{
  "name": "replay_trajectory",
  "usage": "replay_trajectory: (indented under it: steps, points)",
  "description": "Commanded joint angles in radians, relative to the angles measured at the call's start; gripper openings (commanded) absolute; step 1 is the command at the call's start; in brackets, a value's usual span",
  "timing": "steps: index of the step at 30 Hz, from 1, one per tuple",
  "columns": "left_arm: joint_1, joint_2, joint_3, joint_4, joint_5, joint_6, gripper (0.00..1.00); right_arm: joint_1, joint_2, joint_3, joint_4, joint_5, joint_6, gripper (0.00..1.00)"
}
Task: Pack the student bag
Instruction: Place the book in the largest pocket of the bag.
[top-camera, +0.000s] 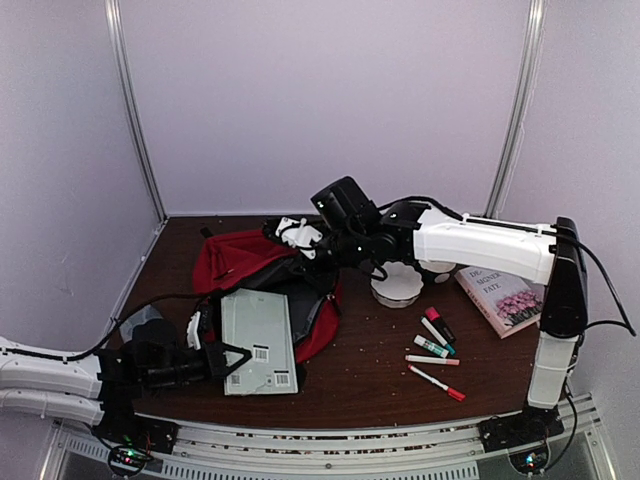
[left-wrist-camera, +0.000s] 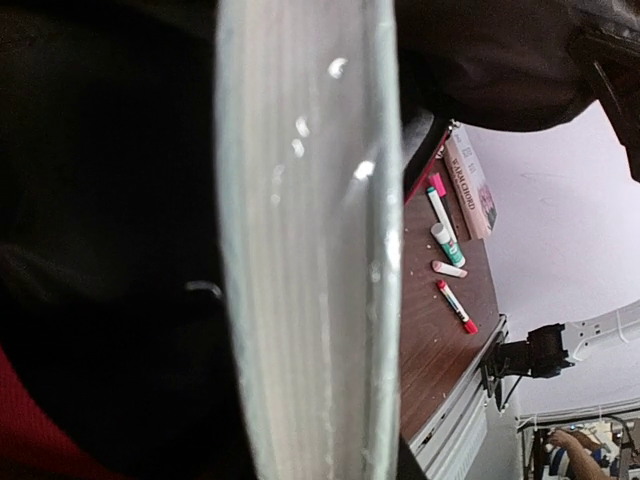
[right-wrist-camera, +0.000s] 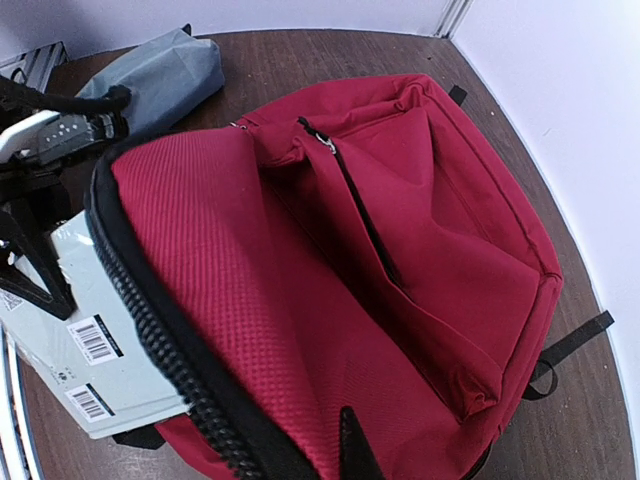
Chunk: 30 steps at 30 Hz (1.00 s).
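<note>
While left gripper (top-camera: 228, 360) clamps the grey book (top-camera: 258, 335) by its edge, right gripper (top-camera: 288, 234) (pinched shut) holds up the student bag (top-camera: 238, 256) by its rim. Markers (top-camera: 437, 345) lie close together.

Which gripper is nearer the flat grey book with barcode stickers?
Left. The left gripper is clamped on the flat grey book's left edge; the right gripper is beyond it, holding the red fabric backpack's flap.

The left arm (top-camera: 50, 375) lies low and stretches to the right, its pincer (top-camera: 235, 360) level and clamped on the near edge of a grey book (top-camera: 258, 330). The right arm (top-camera: 480, 245) rises from its base, folds at the elbow and reaches leftward. Its wrist is dipped and its pincer (top-camera: 300, 240) is pinched tight on the flap of the student bag (top-camera: 235, 255).
</note>
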Motion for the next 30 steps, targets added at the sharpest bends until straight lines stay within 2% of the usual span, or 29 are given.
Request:
replay_trajectory:
  steps: [1,6,11,14,16,19,25,30]
  points:
    - [0.005,0.092,0.010,0.307,-0.012,-0.083,0.00,0.000,-0.065,-0.023,0.064,-0.053,-0.015,0.00]
    - [0.005,0.315,0.065,0.488,0.042,-0.102,0.00,0.006,-0.060,-0.006,0.071,-0.051,-0.012,0.00]
    - [0.010,0.616,0.050,0.907,0.019,-0.224,0.00,0.012,-0.073,-0.003,0.068,-0.082,-0.007,0.00]
    - [0.027,0.857,0.071,1.212,0.038,-0.293,0.00,0.018,-0.090,-0.019,0.069,-0.096,-0.006,0.00]
    - [0.041,0.932,0.112,1.243,0.048,-0.336,0.00,0.021,-0.103,-0.032,0.068,-0.106,-0.007,0.00]
    - [0.045,0.951,0.149,1.243,0.028,-0.316,0.00,0.025,-0.122,-0.057,0.069,-0.111,-0.012,0.00]
    - [0.109,0.878,0.107,1.242,-0.041,-0.306,0.00,0.026,-0.145,-0.096,0.075,-0.064,-0.018,0.00]
    - [0.183,0.824,0.139,1.235,0.032,-0.297,0.00,0.024,-0.139,-0.102,0.053,-0.039,-0.039,0.00]
